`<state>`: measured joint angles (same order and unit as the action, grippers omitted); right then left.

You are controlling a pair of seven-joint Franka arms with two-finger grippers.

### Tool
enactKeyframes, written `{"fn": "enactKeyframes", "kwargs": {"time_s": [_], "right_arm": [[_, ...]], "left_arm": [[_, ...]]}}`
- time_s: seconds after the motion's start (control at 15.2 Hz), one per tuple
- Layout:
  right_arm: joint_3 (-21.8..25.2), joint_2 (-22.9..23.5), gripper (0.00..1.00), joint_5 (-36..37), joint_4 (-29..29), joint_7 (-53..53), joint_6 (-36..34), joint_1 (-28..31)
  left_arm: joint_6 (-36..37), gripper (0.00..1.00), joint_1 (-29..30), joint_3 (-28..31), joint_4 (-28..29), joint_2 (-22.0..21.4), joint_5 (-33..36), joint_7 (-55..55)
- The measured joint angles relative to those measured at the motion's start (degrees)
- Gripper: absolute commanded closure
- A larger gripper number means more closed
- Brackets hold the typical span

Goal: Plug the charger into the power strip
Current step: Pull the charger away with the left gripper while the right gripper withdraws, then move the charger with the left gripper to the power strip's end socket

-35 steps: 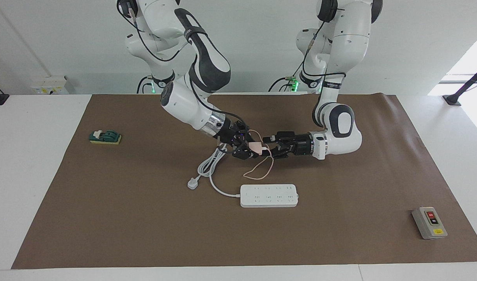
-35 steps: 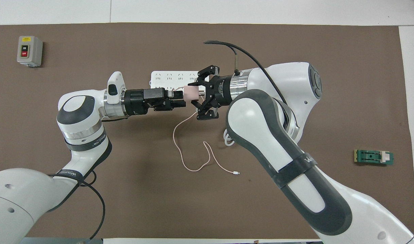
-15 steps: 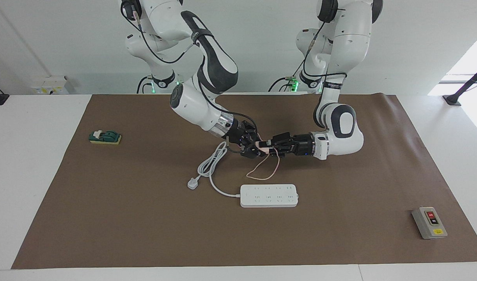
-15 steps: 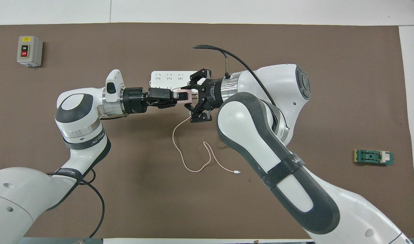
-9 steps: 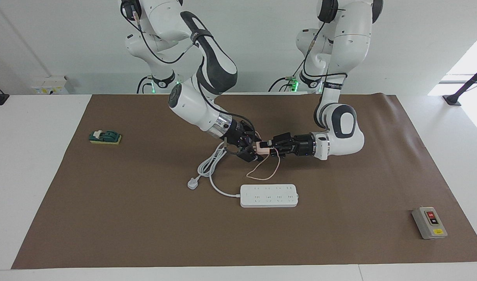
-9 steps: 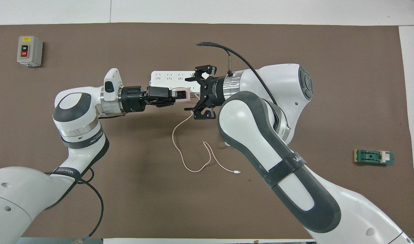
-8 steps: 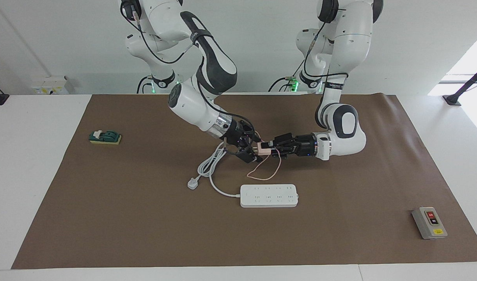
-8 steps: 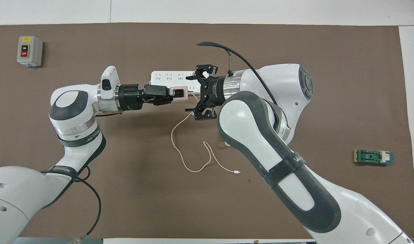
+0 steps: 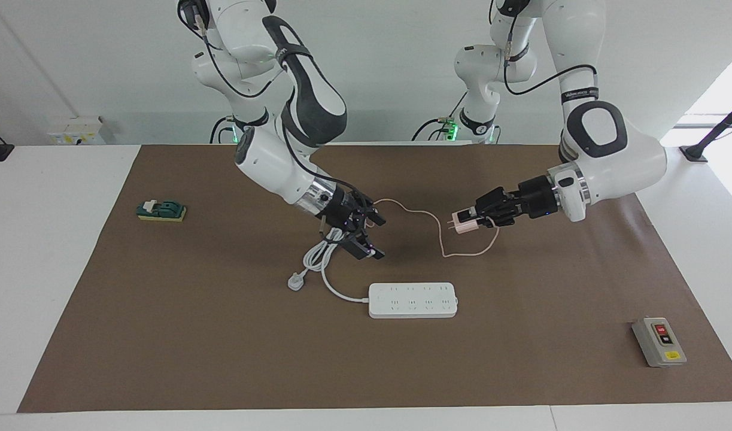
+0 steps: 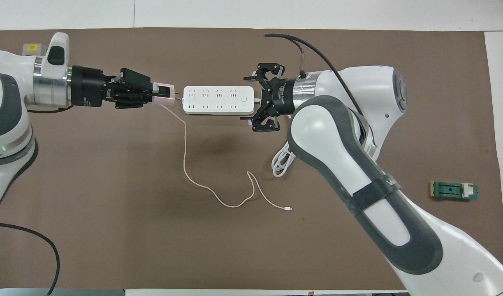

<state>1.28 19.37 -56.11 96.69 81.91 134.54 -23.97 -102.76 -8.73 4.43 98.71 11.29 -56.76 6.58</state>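
Our left gripper [image 9: 474, 220] clamps the charger [image 9: 464, 225] mid-frame, prongs leading toward the power strip [image 9: 413, 300]; right gripper [image 9: 368, 236] hangs open, empty.

A pale pink charger [image 9: 465, 226] trails a thin pink cable [image 10: 184, 158] with a tiny white tip over the plain brown mat [image 9: 222, 359]. The power strip [image 9: 413, 300] is white, as are its cord [image 9: 325, 254] and plug [image 9: 295, 281]. Near the mat's corner sits a grey switch box [image 9: 659, 342] with red and black buttons and a yellow label. A green block [image 9: 161, 211] rests on a yellowish base.
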Motion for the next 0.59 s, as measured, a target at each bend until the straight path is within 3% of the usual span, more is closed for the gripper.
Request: {"fn": "enactKeyframes", "kwargs": {"time_s": [0.26,0.59], "right_arm": [[0.10,-2.53,0.00,6.34,-0.19,-0.09,-4.90,4.82],[0.16,-5.23,0.00,13.33,-0.28,-6.27,-11.53,9.77]], "left_arm": [[3.44,1.00,0.04,-0.37,-2.61,-5.21,22.62,-12.75],[13.76,1.00,0.25,-0.13,-6.15,-8.88,39.05,-21.28]]}}
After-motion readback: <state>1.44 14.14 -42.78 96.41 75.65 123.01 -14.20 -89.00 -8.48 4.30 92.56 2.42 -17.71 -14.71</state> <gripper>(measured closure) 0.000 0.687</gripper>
